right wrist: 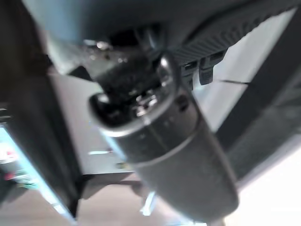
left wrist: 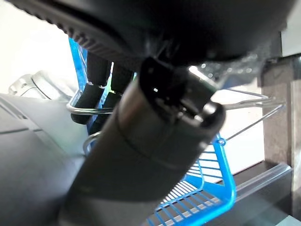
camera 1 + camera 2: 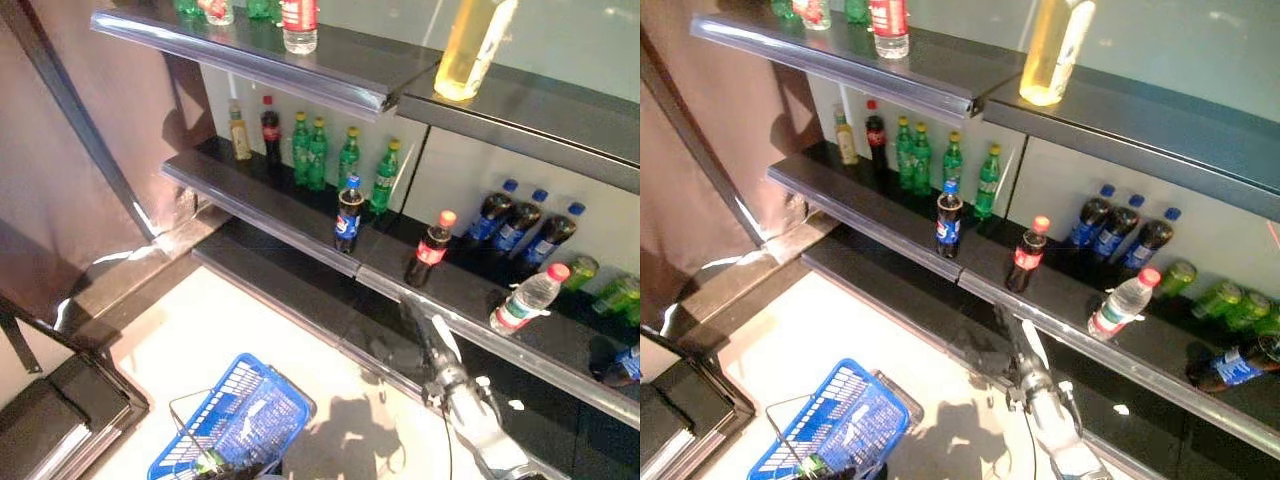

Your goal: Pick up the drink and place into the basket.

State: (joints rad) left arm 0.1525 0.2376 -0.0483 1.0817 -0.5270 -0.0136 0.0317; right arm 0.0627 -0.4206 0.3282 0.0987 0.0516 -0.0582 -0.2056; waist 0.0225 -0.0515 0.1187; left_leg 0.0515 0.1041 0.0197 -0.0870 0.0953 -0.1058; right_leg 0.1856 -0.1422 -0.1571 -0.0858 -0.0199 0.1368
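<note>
A cola bottle with a red cap (image 3: 430,250) stands at the front edge of the middle shelf (image 3: 300,235). A cola bottle with a blue cap (image 3: 349,215) stands to its left. My right hand (image 3: 428,340) is below the shelf edge, just under the red-capped bottle, with its fingers straight, empty and apart from the bottle. It also shows in the right eye view (image 3: 1015,350). My left hand (image 2: 101,94) is curled round the wire handles of the blue basket (image 3: 240,420), which hangs low at the left.
Green bottles (image 3: 315,150) and dark blue-capped bottles (image 3: 515,225) stand further back on the middle shelf. A water bottle (image 3: 528,298) leans at its right, by green cans (image 3: 615,295). A yellow bottle (image 3: 470,45) stands on the top shelf. A dark low platform (image 3: 60,410) lies at lower left.
</note>
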